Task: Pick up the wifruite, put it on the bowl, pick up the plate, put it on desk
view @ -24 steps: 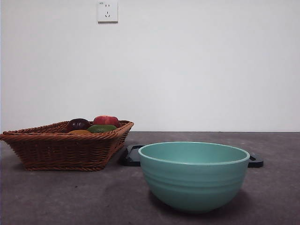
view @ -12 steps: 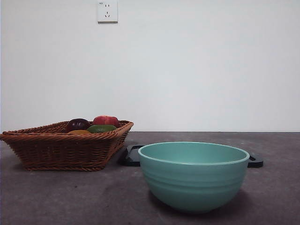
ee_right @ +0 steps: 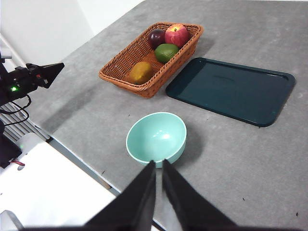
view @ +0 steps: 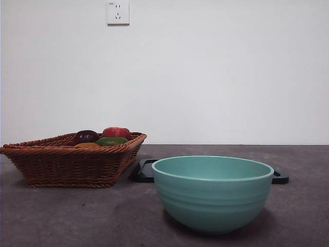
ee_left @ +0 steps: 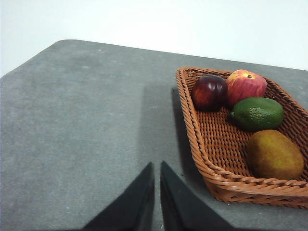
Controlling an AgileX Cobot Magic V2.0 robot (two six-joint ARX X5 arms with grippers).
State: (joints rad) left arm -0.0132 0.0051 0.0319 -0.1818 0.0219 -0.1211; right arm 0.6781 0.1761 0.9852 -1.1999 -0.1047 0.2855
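We see the small orange-brown oval wifruite (ee_left: 275, 154) lying in the woven brown wicker basket (ee_left: 226, 185), at the corner closest to our left hand (ee_left: 157, 190), its long axis running roughly along the basket's near rim. That hand hovers over the bare grey bench (ee_left: 86, 125) just beside the basket, jaws nearly shut and empty. The right hand (ee_right: 158, 185), likewise pinched together and empty, hangs high near the mint-green ceramic bowl (ee_right: 156, 137), so we judge the left arm better placed.
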